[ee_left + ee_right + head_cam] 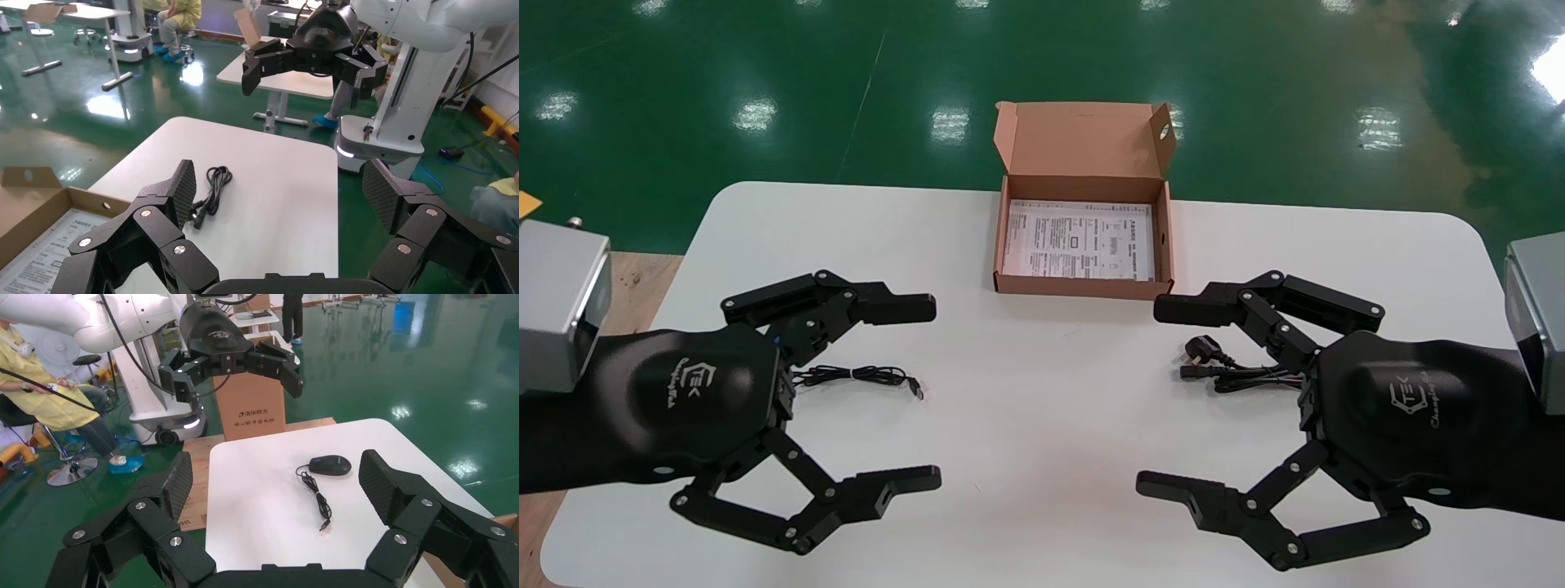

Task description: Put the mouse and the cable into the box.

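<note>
Left gripper [937, 392] and right gripper [1147, 396] hover spread wide above the table [1042, 457], mouse [330, 465] below the left, cable [1226, 369] by the right, open box [1083, 287] beyond between them.

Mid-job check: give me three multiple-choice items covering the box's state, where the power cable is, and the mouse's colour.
1. The box is: A open, holding a printed sheet; B closed; C flattened.
2. The power cable lies: A in the box; B on the floor; C on the table near the right gripper.
3. The mouse is: A white; B black; C red.
Answers: A, the lid stands up and the sheet shows inside; C, it rests on the white top; B, the right wrist view shows it black.
</note>
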Available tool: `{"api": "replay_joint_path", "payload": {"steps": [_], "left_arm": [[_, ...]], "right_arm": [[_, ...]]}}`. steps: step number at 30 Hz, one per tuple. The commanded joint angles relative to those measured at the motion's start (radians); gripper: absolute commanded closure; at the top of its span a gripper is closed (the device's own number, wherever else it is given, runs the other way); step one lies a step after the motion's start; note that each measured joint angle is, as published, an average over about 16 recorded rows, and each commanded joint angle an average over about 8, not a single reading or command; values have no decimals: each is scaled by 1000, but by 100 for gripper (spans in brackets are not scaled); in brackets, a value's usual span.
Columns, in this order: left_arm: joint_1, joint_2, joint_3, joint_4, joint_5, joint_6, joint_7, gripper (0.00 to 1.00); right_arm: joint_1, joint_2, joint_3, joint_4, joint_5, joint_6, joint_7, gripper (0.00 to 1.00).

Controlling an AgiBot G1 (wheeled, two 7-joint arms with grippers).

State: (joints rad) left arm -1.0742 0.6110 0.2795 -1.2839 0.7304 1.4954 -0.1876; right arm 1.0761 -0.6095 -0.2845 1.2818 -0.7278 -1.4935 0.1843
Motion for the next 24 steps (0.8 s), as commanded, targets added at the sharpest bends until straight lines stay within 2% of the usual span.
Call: {"api": "replay_joint_path", "payload": {"steps": [1, 20, 24], "left_arm": [[0, 0, 0, 0, 0, 0, 0, 0], [-1, -1, 1, -2, 3, 2, 1, 0], [-54, 0, 41, -15, 77, 37, -1, 0]], "right_arm": [[0, 0, 0, 0, 0, 0, 0, 0], [0, 0, 0, 0, 0, 0, 0, 0], [20, 9, -3, 14, -43, -14, -41, 0]]}}
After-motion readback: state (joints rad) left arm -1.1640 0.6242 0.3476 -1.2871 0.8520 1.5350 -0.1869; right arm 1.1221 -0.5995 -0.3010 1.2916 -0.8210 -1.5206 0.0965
